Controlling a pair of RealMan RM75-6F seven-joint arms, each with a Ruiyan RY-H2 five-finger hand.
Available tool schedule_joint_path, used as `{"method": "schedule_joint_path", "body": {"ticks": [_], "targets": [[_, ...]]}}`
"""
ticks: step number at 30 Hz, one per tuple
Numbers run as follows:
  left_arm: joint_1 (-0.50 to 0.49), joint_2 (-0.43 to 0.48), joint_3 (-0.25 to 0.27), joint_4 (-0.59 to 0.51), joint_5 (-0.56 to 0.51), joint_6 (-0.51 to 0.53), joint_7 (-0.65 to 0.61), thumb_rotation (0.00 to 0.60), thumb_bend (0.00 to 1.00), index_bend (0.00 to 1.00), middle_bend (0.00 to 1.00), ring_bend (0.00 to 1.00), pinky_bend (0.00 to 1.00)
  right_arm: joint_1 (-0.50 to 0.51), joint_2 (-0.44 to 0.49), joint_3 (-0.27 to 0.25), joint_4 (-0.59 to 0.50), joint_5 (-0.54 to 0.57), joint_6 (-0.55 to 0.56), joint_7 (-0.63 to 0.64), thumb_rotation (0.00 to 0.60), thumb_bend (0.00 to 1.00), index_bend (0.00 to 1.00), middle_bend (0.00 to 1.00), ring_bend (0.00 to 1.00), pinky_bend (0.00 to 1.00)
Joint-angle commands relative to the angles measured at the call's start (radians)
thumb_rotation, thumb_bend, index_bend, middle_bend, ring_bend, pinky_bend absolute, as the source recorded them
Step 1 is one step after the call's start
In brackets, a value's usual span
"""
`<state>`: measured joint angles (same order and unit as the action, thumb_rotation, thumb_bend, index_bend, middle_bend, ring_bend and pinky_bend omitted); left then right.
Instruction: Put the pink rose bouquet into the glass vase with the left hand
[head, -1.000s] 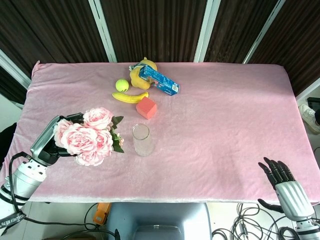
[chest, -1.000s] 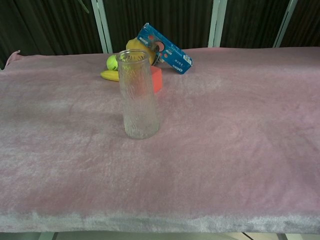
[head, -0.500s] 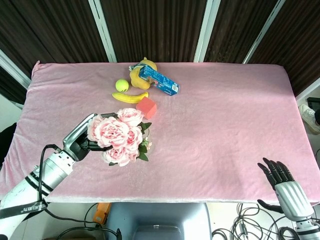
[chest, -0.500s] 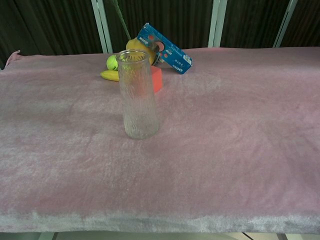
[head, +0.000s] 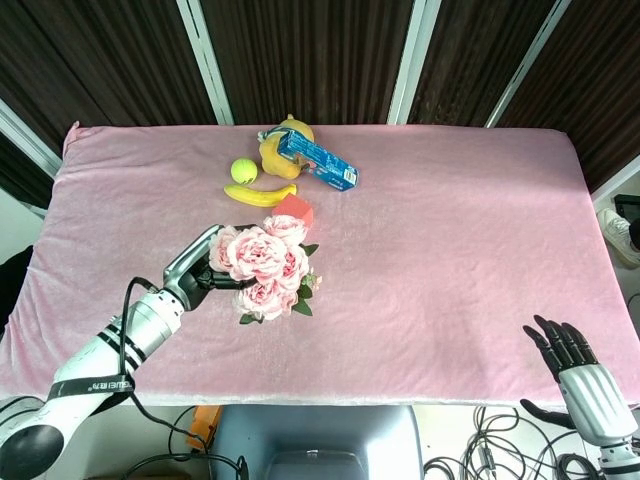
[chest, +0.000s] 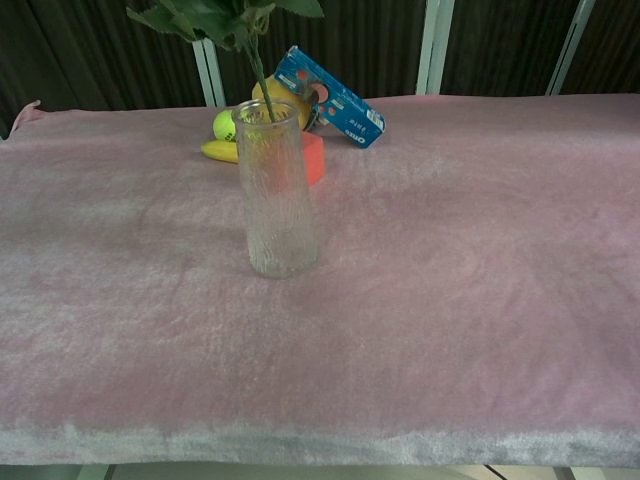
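Note:
My left hand (head: 196, 276) holds the pink rose bouquet (head: 263, 266) upright, its blooms covering the glass vase from the head view. In the chest view the clear textured vase (chest: 277, 195) stands upright on the pink cloth, and the bouquet's green stem (chest: 260, 80) reaches down into its mouth, with leaves (chest: 215, 16) at the top edge. The left hand itself is out of the chest view. My right hand (head: 570, 362) hangs open past the table's near right edge, far from the vase.
Behind the vase lie a red cube (head: 298, 208), a banana (head: 259, 195), a tennis ball (head: 244, 171), a yellow toy (head: 283, 146) and a blue box (head: 317, 163). The pink cloth table (head: 460, 260) stretches to the right.
My left hand carried the bouquet from the table's left side rightward over the vase. The stem and leaves now show at the vase's mouth in the chest view. The right hand stayed put.

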<state>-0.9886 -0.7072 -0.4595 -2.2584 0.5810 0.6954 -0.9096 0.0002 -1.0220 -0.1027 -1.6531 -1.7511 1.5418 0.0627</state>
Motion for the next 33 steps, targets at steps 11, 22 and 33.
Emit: {"method": "schedule_joint_path", "body": {"ticks": [11,22,33], "targets": [[-0.007,-0.13,-0.012,0.183,-0.115,-0.097,0.031,0.6,0.52,0.82,0.8,0.53,0.23,0.006,0.002,0.003,-0.001,0.008,-0.012,0.004,0.6,0.21,0.0,0.0,0.0,0.0],[-0.041,-0.187,0.018,0.256,-0.195,-0.111,0.105,0.6,0.5,0.8,0.79,0.53,0.23,0.007,0.003,0.002,-0.001,0.007,-0.013,0.005,0.6,0.21,0.0,0.0,0.0,0.0],[-0.1,-0.274,0.03,0.326,-0.318,-0.075,0.189,0.6,0.48,0.63,0.75,0.53,0.22,0.01,0.004,0.0,-0.003,0.006,-0.019,0.007,0.6,0.21,0.0,0.0,0.0,0.0]]}}
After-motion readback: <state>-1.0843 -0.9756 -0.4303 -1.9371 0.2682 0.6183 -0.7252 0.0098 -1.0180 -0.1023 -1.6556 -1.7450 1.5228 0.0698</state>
